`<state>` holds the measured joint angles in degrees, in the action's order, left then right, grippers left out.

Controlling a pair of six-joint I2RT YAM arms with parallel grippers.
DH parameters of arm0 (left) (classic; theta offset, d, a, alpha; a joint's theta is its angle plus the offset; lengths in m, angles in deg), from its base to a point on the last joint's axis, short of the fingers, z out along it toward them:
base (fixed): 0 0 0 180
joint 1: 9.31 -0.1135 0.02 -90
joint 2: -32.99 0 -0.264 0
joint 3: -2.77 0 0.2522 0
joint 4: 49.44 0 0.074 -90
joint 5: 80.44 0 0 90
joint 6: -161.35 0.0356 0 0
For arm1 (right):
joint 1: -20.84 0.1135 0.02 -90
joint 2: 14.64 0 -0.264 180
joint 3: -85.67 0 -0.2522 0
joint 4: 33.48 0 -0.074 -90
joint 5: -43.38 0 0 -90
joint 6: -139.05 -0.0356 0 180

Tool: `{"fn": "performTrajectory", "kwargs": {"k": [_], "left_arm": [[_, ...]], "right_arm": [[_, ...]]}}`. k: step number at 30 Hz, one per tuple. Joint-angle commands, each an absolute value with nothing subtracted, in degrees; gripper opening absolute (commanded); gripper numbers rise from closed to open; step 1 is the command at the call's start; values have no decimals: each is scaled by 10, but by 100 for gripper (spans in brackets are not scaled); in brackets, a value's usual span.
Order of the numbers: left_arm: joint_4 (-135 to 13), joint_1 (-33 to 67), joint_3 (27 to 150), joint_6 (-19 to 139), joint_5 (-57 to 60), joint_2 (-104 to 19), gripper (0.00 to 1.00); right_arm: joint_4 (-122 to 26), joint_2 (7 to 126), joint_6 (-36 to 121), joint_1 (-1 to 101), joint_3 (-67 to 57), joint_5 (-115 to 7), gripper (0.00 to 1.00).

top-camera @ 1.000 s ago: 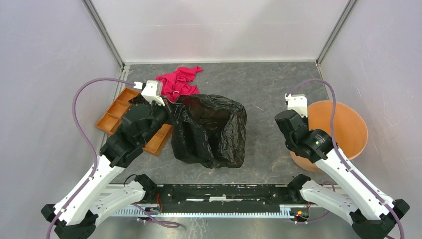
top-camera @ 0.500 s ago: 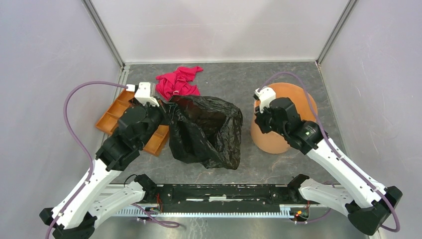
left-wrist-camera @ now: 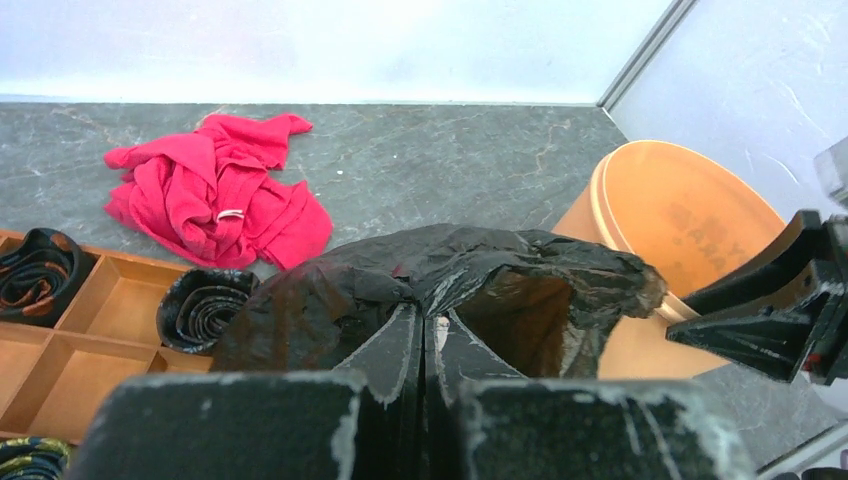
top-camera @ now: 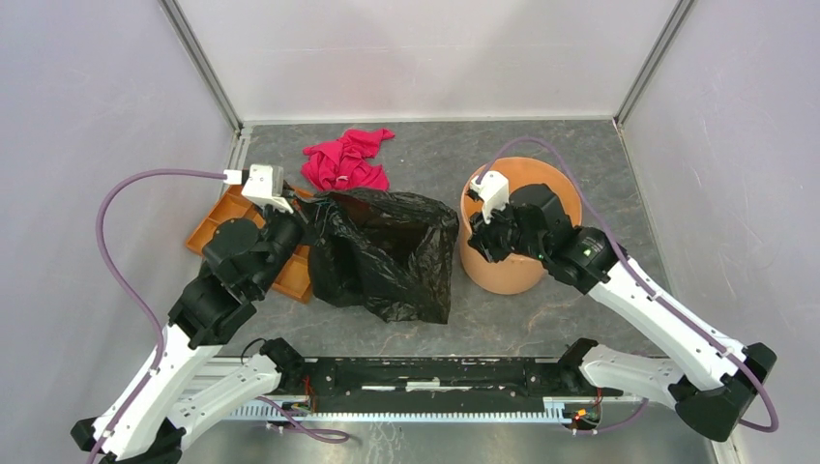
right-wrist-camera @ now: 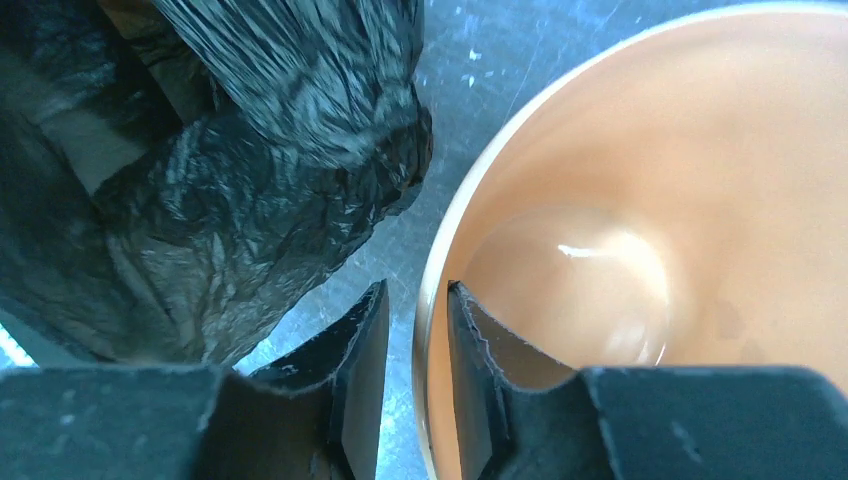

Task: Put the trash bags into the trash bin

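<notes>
The left gripper is pinching a fold of the black trash bag. In the left wrist view its fingers are pressed together with only the thin film between them. The bag is spreading out over the middle of the grey table, a little left of centre, with its creased mouth gaping toward the trash bin.

The right gripper is opening around the bin's left rim. In the right wrist view one finger is sitting outside the wall and the other inside, open wider than the rim's thickness. The terracotta bin is standing right of centre, just beside the bag and not touching it, with nothing showing in it. I cannot tell whether its base is resting on the table.

A pink-red cloth is lying crumpled near the far edge, left of centre. A flat orange tray is sitting along the left edge, partly under the left arm, with dark coiled rolls in some compartments.
</notes>
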<state>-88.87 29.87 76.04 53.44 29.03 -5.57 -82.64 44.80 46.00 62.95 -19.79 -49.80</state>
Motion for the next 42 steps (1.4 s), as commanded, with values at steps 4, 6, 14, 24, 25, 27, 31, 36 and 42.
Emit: {"fn": "performTrajectory", "kwargs": {"k": [4, 6, 14, 24, 25, 27, 31, 36, 42], "left_arm": [[-859, 298, 796, 588, 258, -57, 2], [-859, 298, 799, 592, 255, -55, 2], [-863, 297, 832, 605, 239, -55, 2], [-874, 298, 884, 619, 266, -55, 2], [-872, 297, 885, 616, 267, -54, 2], [-872, 298, 892, 607, 265, -53, 2], [-870, 297, 906, 590, 254, -47, 2], [-875, 298, 911, 569, 274, -39, 2], [-880, 298, 899, 546, 278, -39, 2]], "right_arm": [[-877, 453, 517, 632, -81, -433, 56], [-889, 460, 534, 633, -55, -417, 61], [-777, 531, 619, 703, -11, -480, 75], [-525, 530, 510, 684, -111, -413, 98], [-502, 525, 498, 677, -130, -410, 98], [-455, 524, 455, 656, -158, -458, 98], [-311, 551, 369, 636, -204, -612, 98], [-171, 609, 248, 638, -206, -709, 98], [-136, 664, 199, 639, -193, -740, 98]]}}
